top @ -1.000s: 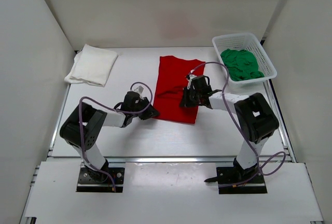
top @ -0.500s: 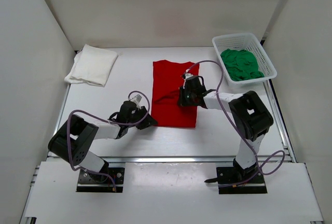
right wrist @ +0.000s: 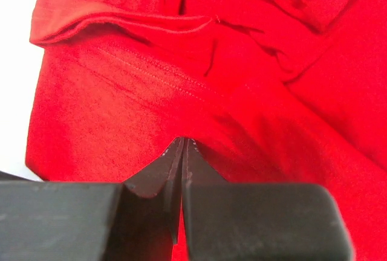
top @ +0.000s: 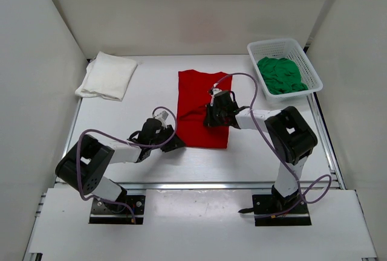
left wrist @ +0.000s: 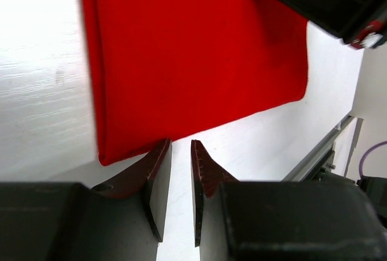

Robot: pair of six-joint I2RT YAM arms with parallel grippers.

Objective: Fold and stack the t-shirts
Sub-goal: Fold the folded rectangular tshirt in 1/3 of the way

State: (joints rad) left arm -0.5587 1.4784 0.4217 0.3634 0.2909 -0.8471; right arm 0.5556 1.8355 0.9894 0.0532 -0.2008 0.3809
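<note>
Left claw: slightly parted, empty, at the near-left corner of the red t-shirt.
Right claw: closed, tips on that shirt's middle.
Red t-shirt: mid-tabletop, judged part-folded.
White t-shirt: far left of red, folded.
Green t-shirt: far right, crumpled in basket.
Nothing stacked.
No writing legible.

No text, label or number can be read anywhere (not even on the red t-shirt).
</note>
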